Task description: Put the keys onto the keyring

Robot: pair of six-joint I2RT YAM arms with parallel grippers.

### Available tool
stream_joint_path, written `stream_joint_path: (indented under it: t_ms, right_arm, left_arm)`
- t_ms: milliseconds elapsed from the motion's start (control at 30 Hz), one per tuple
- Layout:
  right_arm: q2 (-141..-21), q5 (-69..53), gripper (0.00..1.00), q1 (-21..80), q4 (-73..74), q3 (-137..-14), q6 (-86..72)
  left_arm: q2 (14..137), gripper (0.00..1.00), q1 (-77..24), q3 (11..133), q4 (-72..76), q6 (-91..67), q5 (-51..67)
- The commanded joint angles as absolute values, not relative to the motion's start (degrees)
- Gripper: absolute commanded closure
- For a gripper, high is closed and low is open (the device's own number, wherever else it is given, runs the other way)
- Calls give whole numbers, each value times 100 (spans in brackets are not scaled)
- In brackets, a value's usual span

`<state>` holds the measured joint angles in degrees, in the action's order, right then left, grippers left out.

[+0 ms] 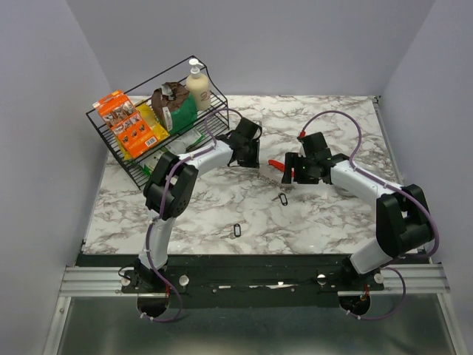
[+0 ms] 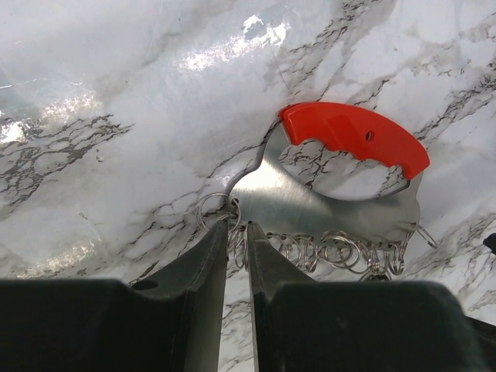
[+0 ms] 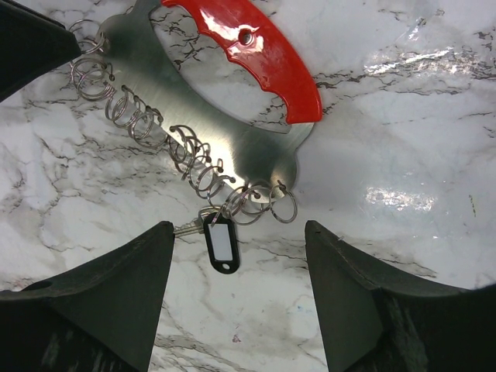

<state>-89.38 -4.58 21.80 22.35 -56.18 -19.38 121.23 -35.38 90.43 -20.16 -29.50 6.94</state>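
Observation:
The keyring (image 2: 353, 136) lies flat on the marble: a red curved grip on a silvery plate with a row of wire rings (image 2: 341, 249) along its edge. It shows as a small red shape (image 1: 277, 164) between both arms. My left gripper (image 2: 239, 232) is pinched almost together on the end rings. My right gripper (image 3: 236, 232) hangs open above the keyring's other end (image 3: 256, 54). There a black-tagged key (image 3: 221, 242) lies at the last rings and looks threaded on one. One more key lies loose nearer the front edge.
A black wire basket (image 1: 118, 148) with packets, a brown bag and a soap bottle (image 1: 197, 83) stands at the back left, close behind the left arm. The marble top (image 1: 222, 207) ends at a dark front edge. Grey walls close in both sides.

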Motion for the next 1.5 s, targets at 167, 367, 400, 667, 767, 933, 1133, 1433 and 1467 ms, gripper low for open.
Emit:
stream_joint_path:
  t_ms: [167, 367, 400, 667, 767, 933, 1133, 1433, 1467]
  right_arm:
    - [-9026, -457, 23, 2215, 2285, -5836, -1819]
    - [-9105, -536, 23, 2215, 2294, -5801, -1942]
    - [-9140, -545, 23, 2224, 2294, -5783, -1968]
    - [-9211, -422, 23, 2215, 2276, -5643, -2232]
    - [-9368, -466, 22, 2215, 2224, -5660, -2241]
    - [-9624, -597, 23, 2215, 2127, -5687, -2338]
    - [-9852, -1028, 23, 2215, 1855, -5660, -2469]
    - [-10011, -1397, 23, 2224, 1591, -5722, -2540]
    - [-10054, -1415, 23, 2215, 1573, -5756, -2540]
  left_arm:
    - [12305, 79, -3551, 8983, -2109, -2821, 870]
    - [12296, 88, -3551, 8658, -1951, -2777, 896]
    - [12296, 92, -3559, 8605, -1899, -2777, 914]
    - [11953, 100, -3568, 7902, -1565, -2804, 1028]
    - [11839, 100, -3630, 7630, -1468, -2830, 1046]
    - [11559, 100, -3700, 7138, -1354, -2926, 1019]
    - [11233, 100, -3832, 6558, -1055, -3181, 1072]
    - [10934, 100, -4104, 6205, -976, -3366, 1046]
    - [10934, 100, -4157, 6196, -967, -3375, 1037]
